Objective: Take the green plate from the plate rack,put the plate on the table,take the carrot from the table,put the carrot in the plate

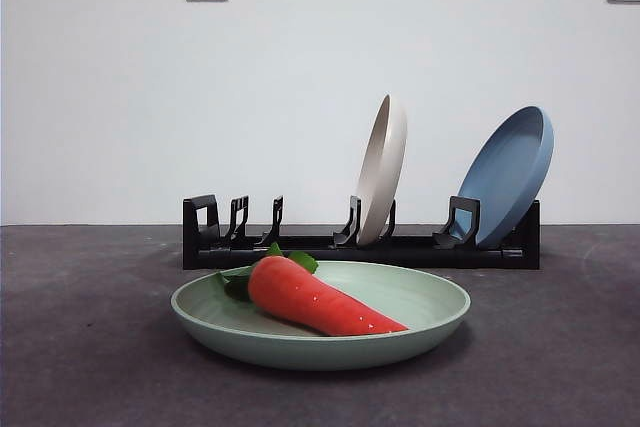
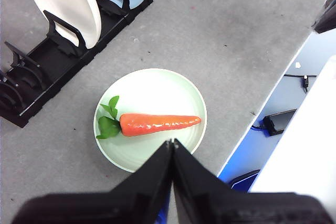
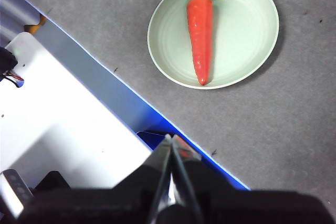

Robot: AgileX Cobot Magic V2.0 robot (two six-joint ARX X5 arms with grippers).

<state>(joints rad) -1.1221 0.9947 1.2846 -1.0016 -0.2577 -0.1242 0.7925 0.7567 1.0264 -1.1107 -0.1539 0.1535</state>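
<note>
The green plate (image 1: 420, 319) lies flat on the table (image 1: 90, 347) in front of the plate rack (image 1: 360, 247). The carrot (image 1: 315, 299) lies inside it, leaves toward the left. The plate (image 2: 157, 85) and carrot (image 2: 157, 124) also show in the left wrist view, and the plate (image 3: 241, 30) and carrot (image 3: 201, 30) in the right wrist view. My left gripper (image 2: 172, 142) is shut and empty, high above the plate's near edge. My right gripper (image 3: 170, 139) is shut and empty, raised over the table's edge, well away from the plate. Neither arm shows in the front view.
A cream-white plate (image 1: 383, 167) and a blue plate (image 1: 510, 175) stand upright in the rack's middle and right slots; the left slots hold nothing. The table's edge (image 2: 273, 93) is near the green plate, with cables and a white surface (image 3: 58, 124) beyond.
</note>
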